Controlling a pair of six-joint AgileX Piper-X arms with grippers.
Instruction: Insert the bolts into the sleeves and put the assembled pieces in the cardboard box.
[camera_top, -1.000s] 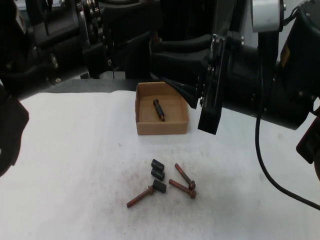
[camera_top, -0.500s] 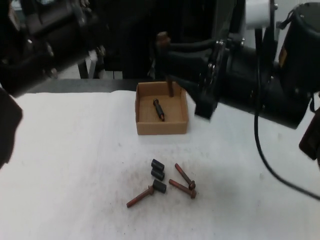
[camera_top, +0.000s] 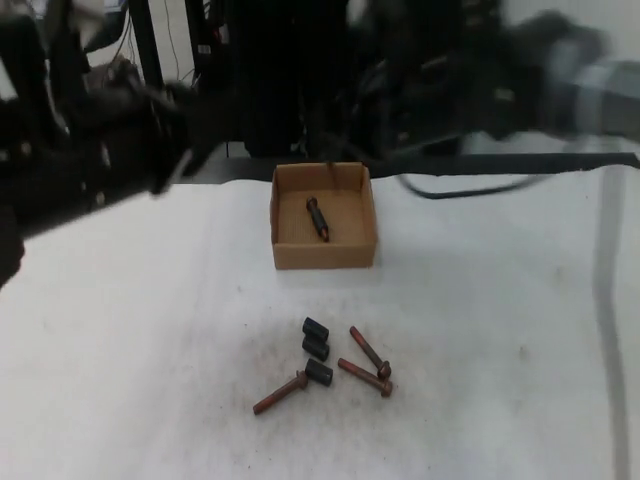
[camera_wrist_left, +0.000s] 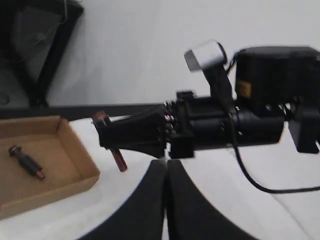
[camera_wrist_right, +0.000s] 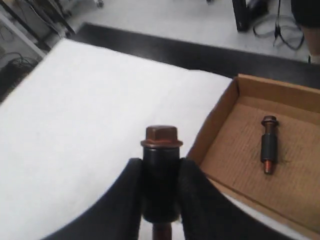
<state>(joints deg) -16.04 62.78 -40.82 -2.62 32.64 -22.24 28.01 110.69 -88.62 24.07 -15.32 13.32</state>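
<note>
My right gripper (camera_wrist_right: 161, 172) is shut on an assembled piece (camera_wrist_right: 161, 150), a copper bolt through a black sleeve, held upright above the white bench beside the cardboard box (camera_wrist_right: 215, 135). The left wrist view shows that gripper (camera_wrist_left: 107, 137) with the piece (camera_wrist_left: 119, 161) next to the box's corner (camera_wrist_left: 75, 150). One assembled piece (camera_top: 317, 218) lies inside the box (camera_top: 322, 258). My left gripper (camera_wrist_left: 166, 167) is shut and holds nothing. In front of the box lie three loose sleeves (camera_top: 316, 338) and three bare bolts (camera_top: 366, 365).
The bench is covered with a white cloth (camera_top: 480, 330). Dark, blurred arms (camera_top: 90, 160) and equipment stand along the back edge, behind the box. Open cloth lies to the left and right of the loose parts.
The big arm that hung over the box at the right has swung back and shows as a blur. The other arm has drawn back to the left. The parts on the bench lie as before.
</note>
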